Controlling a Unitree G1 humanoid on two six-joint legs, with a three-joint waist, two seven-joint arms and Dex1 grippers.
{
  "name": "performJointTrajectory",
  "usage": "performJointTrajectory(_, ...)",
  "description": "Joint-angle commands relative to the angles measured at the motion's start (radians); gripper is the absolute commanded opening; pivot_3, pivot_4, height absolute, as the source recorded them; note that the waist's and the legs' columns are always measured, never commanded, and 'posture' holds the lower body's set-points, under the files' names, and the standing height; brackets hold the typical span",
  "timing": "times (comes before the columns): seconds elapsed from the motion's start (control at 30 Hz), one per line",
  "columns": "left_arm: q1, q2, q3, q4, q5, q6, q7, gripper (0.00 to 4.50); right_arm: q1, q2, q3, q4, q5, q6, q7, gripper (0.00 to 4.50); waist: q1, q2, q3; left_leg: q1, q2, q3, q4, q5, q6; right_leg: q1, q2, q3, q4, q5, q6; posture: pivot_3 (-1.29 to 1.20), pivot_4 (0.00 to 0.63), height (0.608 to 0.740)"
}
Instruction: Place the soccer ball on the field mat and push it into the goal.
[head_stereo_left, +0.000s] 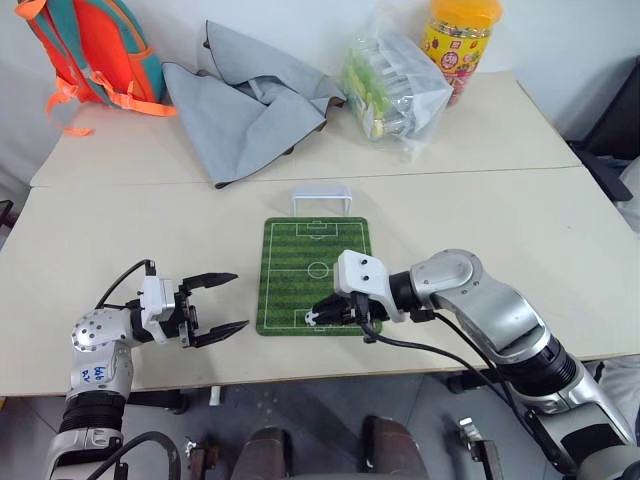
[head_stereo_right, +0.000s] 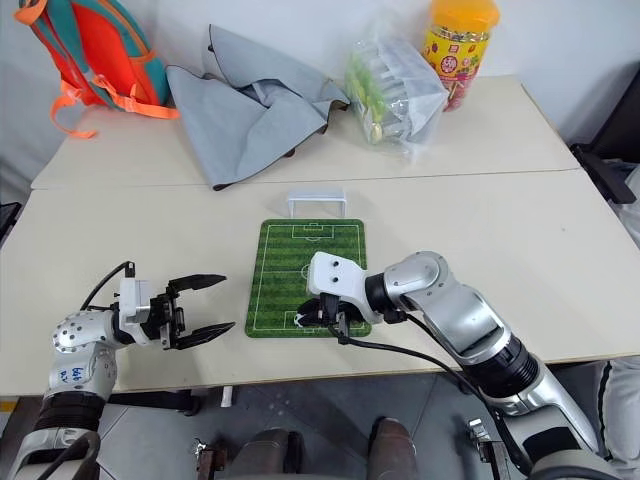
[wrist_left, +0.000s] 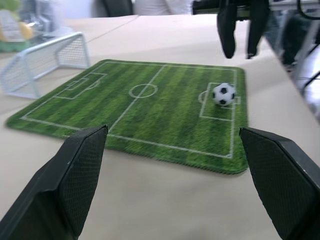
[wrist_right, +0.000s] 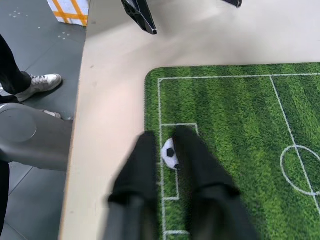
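- With the soccer ball (wrist_left: 224, 93) sitting on the field mat (head_stereo_left: 320, 245) in the near penalty box, the goal (head_stereo_left: 321, 198) lies straight across at the far end
- right gripper (head_stereo_left: 322, 316) just above the ball, fingers together, holding nothing
- left gripper (head_stereo_left: 222, 304) off the mat, fingers apart

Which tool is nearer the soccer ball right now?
Right. The right tool hangs just above the soccer ball at the field mat's near end; the left tool sits open off the mat's side.
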Motion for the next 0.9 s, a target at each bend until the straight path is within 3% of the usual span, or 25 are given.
performJointTrajectory(0.03,0.002,0.029,0.02,-0.024,-0.038,0.02,-0.043,4.5,0.032,0.002,0.032,-0.067,0.025,0.012,-0.009,0.04,0.001,0.0,0.0,0.0,0.0,0.0,0.0,0.0,0.0,0.0,0.0,0.0,0.0,0.0,0.0,0.0,0.15,0.74)
performJointTrajectory(0.3,0.089,0.065,0.03,-0.14,-0.089,0.128,-0.086,4.5,0.058,0.029,0.09,-0.049,0.037,0.0,-0.008,0.04,0.001,0.0,0.0,0.0,0.0,0.0,0.0,-0.001,0.0,0.0,0.0,0.0,0.0,0.0,0.0,0.0,0.15,0.74)
performJointTrajectory(0.6,0.115,0.077,0.061,-0.164,-0.074,0.118,-0.058,4.5,0.005,0.119,0.105,0.228,-0.041,-0.154,-0.033,0.04,0.001,0.0,0.0,0.0,0.0,0.001,0.0,-0.001,0.0,0.0,0.0,0.001,0.0,0.0,0.0,0.0,0.15,0.74)
performJointTrajectory(0.73,0.103,0.076,0.063,-0.16,-0.069,0.114,-0.047,4.5,-0.07,0.124,0.042,0.371,-0.078,-0.224,-0.067,0.04,0.0,0.0,0.0,0.0,0.0,0.001,0.0,-0.001,0.0,0.0,0.0,0.001,0.0,0.0,0.0,0.0,0.15,0.74)
performJointTrajectory(0.9,0.058,0.073,0.065,-0.118,-0.055,0.094,-0.025,4.5,-0.194,0.119,-0.125,0.485,-0.085,-0.248,-0.187,0.04,0.001,0.0,0.0,0.0,0.0,0.001,0.001,-0.001,0.0,-0.001,0.0,0.001,0.0,0.0,0.0,0.0,0.15,0.74)
